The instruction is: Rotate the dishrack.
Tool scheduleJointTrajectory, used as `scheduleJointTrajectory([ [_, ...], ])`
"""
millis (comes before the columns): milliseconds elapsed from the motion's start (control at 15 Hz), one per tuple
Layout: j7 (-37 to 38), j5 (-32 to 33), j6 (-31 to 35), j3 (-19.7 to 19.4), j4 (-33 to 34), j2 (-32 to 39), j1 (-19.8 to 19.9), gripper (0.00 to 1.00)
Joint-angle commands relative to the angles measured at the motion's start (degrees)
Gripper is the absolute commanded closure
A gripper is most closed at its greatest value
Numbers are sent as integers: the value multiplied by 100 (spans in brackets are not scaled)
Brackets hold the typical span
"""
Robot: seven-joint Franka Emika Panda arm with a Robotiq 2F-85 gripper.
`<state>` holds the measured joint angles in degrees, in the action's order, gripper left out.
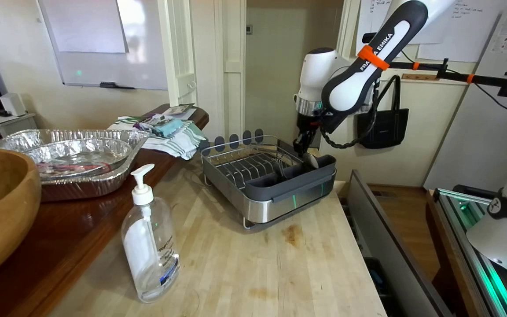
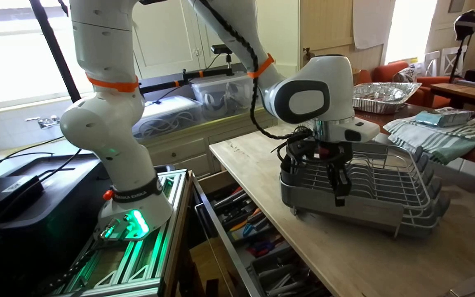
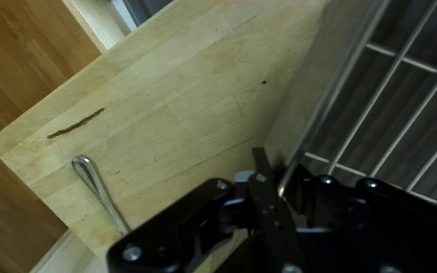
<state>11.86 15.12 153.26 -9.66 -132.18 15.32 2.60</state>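
Wire dishrack (image 1: 253, 167) on the wooden table (image 1: 244, 273), near the edge by the open drawer (image 1: 381, 233) and well apart from the soap bottle (image 1: 150, 251); my tool (image 3: 279, 170) is clenched on the top of the dishrack's side wall (image 2: 373, 212), one jaw outside and one inside, as the wrist view shows. I judge the frame stiff and moderately light, apt to turn as one body, though its smooth metal may slip in the grip, and a hold at one side invites the far side to drag. This flat, thin wall, between the caddy (image 1: 288, 189) and the disc-tipped prongs (image 1: 234, 141), seems to me the right place to take hold; the prongs might bend. The utensils (image 1: 310, 160) in the caddy could rattle or tip if I swing quickly. Lettering: the arm (image 1: 348, 90) bears "EMIKA", preceded by a word that an orange band (image 1: 373, 57) partly covers; a cut-off "FRA" stands on the base (image 1: 495, 240); print on the bottle appears to begin "Top", the remainder being too small for me to read; handwriting on the wall sheets (image 1: 464, 44) and the mark on the black bag (image 1: 385, 127) are likewise illegible.
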Motion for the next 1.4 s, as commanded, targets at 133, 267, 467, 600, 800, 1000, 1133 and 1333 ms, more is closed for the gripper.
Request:
scheduleJointTrajectory([
  [133, -1145, 201, 100, 34, -66, -47, 153, 97],
  [267, -1469, 179, 125, 62, -117, -84, 213, 97],
  [467, -1862, 247, 174, 65, -174, -119, 276, 97],
  [600, -2028, 365, 280, 17, -161, -99, 282, 97],
  [800, -2249, 547, 362, -30, -139, -82, 283, 97],
  [1000, -2461, 726, 342, -35, -80, -61, 293, 97],
  [1133, -2592, 840, 302, -35, -13, -40, 298, 97],
  [1333, -2669, 1115, 196, -91, 153, -10, 252, 97],
])
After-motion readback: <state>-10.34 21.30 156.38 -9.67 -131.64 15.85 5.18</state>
